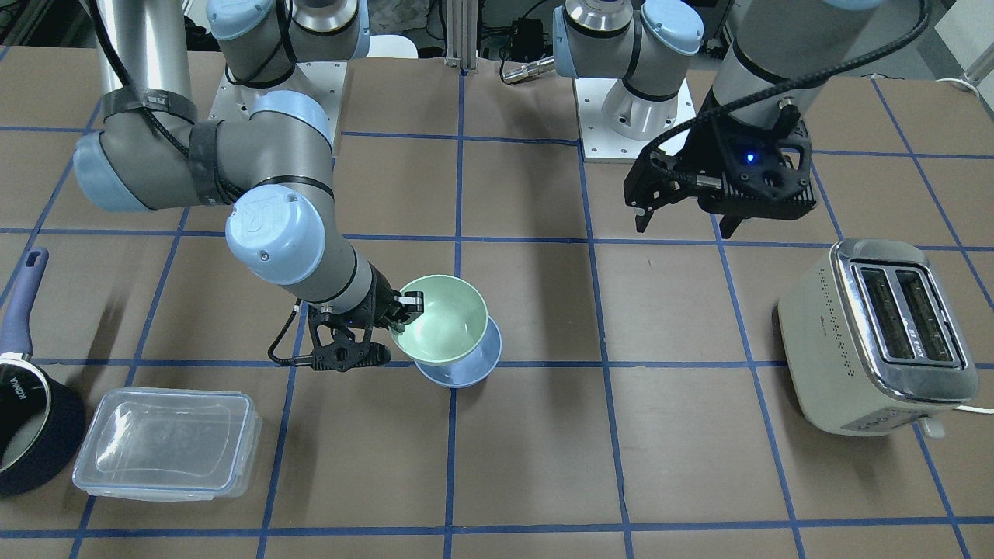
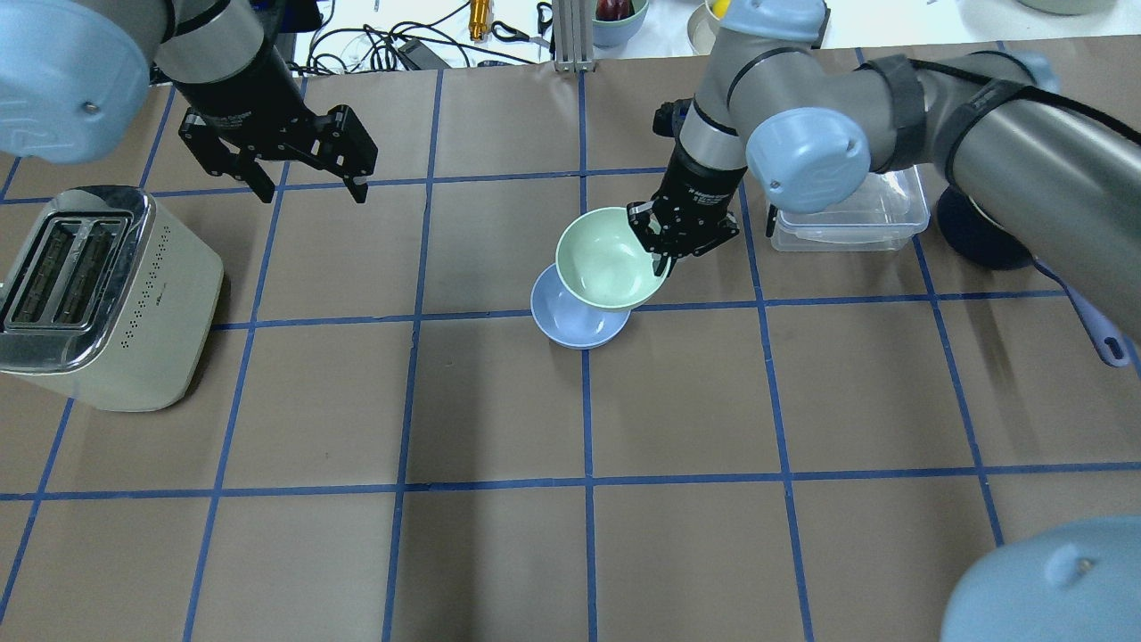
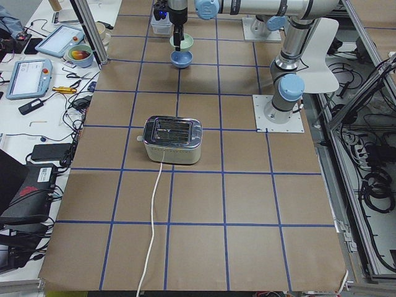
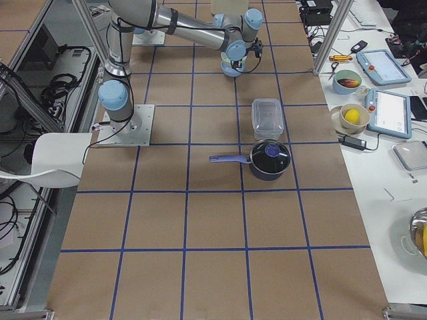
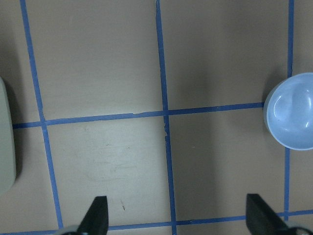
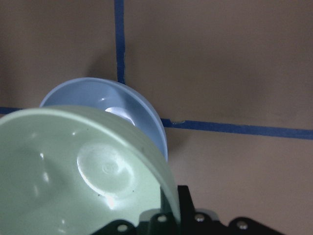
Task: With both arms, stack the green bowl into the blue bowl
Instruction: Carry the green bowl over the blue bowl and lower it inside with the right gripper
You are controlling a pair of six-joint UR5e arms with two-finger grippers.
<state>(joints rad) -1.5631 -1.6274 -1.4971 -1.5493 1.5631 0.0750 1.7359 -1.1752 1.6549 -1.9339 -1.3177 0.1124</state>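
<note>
While your left gripper (image 2: 312, 192) hangs empty, jaws apart, the pale mint-green round plastic bowl (image 2: 606, 259) tilts off-centre over the glossy periwinkle-blue round bowl (image 2: 570, 323), its rim pinched in the right gripper (image 2: 661, 254); release now and it could catch the blue rim and tip out.

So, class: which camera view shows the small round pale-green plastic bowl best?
Overhead exterior: the green bowl shows its inside nearly whole. Front-facing is similar; right wrist crops it; side views show it tiny; left wrist misses it.
</note>
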